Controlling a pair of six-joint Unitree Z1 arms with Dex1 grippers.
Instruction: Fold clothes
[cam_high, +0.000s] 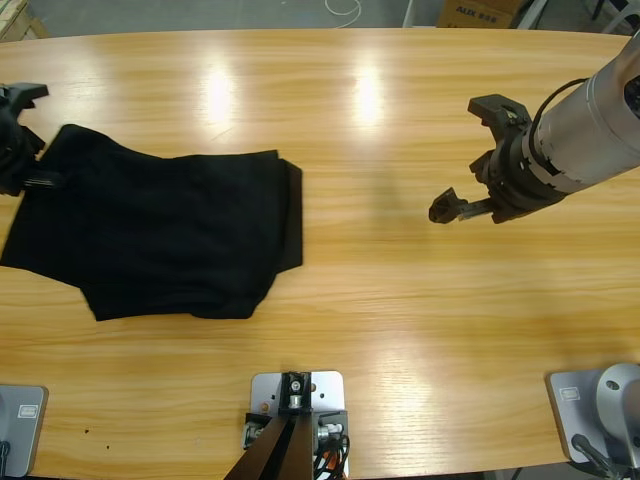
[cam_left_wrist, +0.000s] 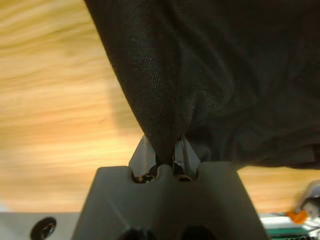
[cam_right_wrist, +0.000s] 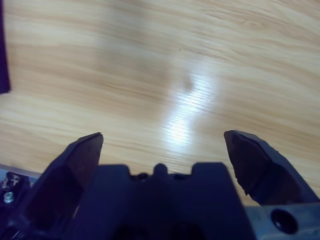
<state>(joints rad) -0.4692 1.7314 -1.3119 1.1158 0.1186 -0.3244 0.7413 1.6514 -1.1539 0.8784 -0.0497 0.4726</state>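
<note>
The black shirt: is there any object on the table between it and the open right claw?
No. Only bare wooden table lies between the right claw and the black shirt. The left claw is shut on the shirt's far edge.

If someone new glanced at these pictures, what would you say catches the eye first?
The black shirt stands out first, lying partly folded on the left half of the wooden table. At its far left edge the left gripper is shut on a pinch of its fabric. On the right, the right gripper hangs open over bare wood, well apart from the shirt.
</note>
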